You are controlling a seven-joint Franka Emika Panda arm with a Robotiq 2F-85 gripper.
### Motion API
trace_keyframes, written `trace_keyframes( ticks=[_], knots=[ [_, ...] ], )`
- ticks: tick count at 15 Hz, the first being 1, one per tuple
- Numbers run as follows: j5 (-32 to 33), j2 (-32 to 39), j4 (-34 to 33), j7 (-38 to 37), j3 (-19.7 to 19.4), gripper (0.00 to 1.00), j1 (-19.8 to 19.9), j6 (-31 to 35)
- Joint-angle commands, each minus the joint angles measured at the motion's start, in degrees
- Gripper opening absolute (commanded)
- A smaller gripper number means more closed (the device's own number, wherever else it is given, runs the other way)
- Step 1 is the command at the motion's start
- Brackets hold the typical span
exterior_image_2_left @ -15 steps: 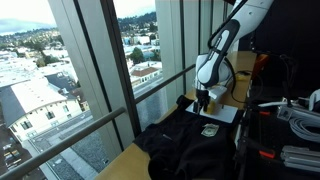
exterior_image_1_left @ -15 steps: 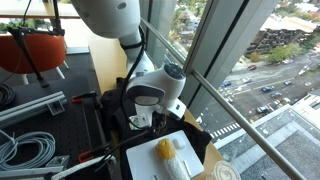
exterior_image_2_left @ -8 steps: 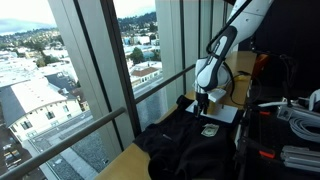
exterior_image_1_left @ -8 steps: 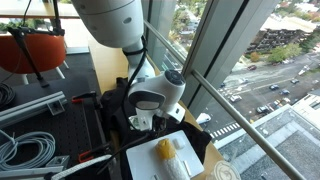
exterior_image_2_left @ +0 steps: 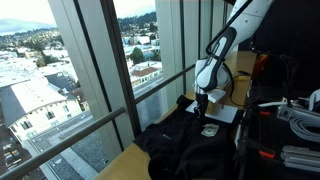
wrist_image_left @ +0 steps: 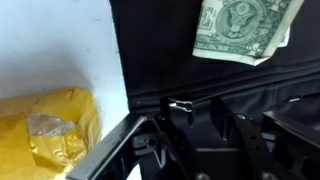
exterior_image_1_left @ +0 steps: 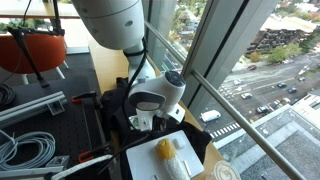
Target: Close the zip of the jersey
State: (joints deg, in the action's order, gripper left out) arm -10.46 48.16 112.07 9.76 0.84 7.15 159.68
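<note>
The black jersey (exterior_image_2_left: 185,148) lies spread on the table by the window, with a pale patch like a dollar bill (wrist_image_left: 240,28) on its chest. Its zip (wrist_image_left: 150,100) runs as a thin seam across the wrist view, and the small metal pull (wrist_image_left: 180,103) shines on it. My gripper (wrist_image_left: 192,110) hangs straight down over the fabric in both exterior views (exterior_image_1_left: 141,121) (exterior_image_2_left: 203,101). The fingers (wrist_image_left: 222,116) stand apart on either side of the pull, which lies nearer the left finger, and neither pad touches it.
A white tray (wrist_image_left: 60,50) holding a yellow packet (wrist_image_left: 45,135) sits right beside the gripper, also seen in an exterior view (exterior_image_1_left: 145,166). Window rail and glass (exterior_image_2_left: 110,100) border the table. Cables (exterior_image_1_left: 25,150) and a paper cup (exterior_image_1_left: 222,172) lie nearby.
The arm settled slightly lower over the jersey since a second ago, and the gripper is now closing. No change in the jersey shows.
</note>
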Motion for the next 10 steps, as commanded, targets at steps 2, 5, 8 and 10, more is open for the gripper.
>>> trace_keyframes(
  ticks=[2,5,8,10],
  knots=[
    [1.51,0.76,-1.01,-0.84,1.27,0.07,1.48,0.92],
    [1.54,0.66,-0.9,-0.8,1.25,0.0,1.54,0.97],
    [1.8,0.07,-0.45,-0.9,1.05,0.02,1.18,0.66],
    [2.12,-0.4,0.14,-0.87,1.03,0.02,0.87,0.74]
  ],
)
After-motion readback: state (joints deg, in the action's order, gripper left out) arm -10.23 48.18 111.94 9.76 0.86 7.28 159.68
